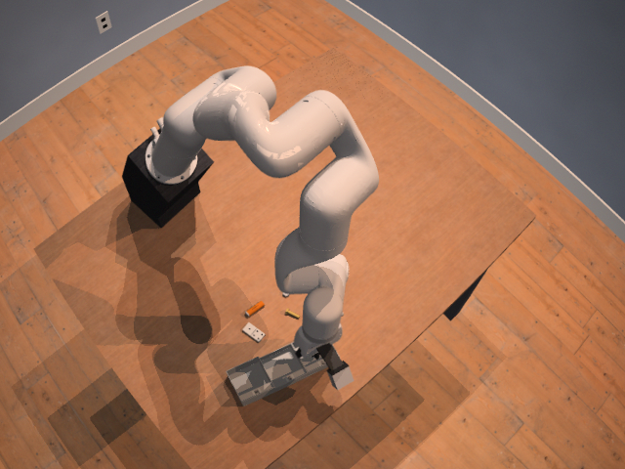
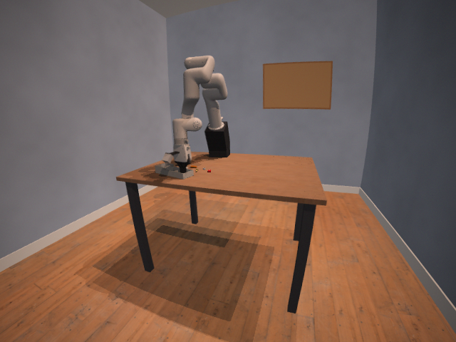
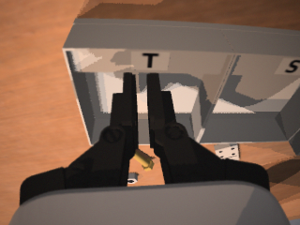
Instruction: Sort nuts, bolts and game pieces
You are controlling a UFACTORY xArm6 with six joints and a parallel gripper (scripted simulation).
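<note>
The grey bin marked T (image 3: 244, 124) is one end of a three-part tray; its label shows in the wrist view. The H label is out of view; the tray's far end (image 1: 234, 389) lies at left in the top view. My gripper (image 3: 142, 88) (image 2: 182, 171) is shut, with a narrow gap and nothing seen between the fingertips, over the T compartment. A brass bolt (image 1: 292, 314) (image 3: 144, 160) and a small silver nut (image 1: 285, 294) (image 3: 132, 178) lie on the table beside the tray. A white domino (image 1: 253, 331) (image 3: 228, 152) lies near the tray's long side.
An orange cylindrical thing (image 1: 254, 309) (image 2: 193, 167) lies beyond the domino. A small red thing (image 2: 209, 170) lies on the table to the right of the nut in the exterior view. The S compartment is beside T. The table edge (image 1: 373, 380) runs close past the T end.
</note>
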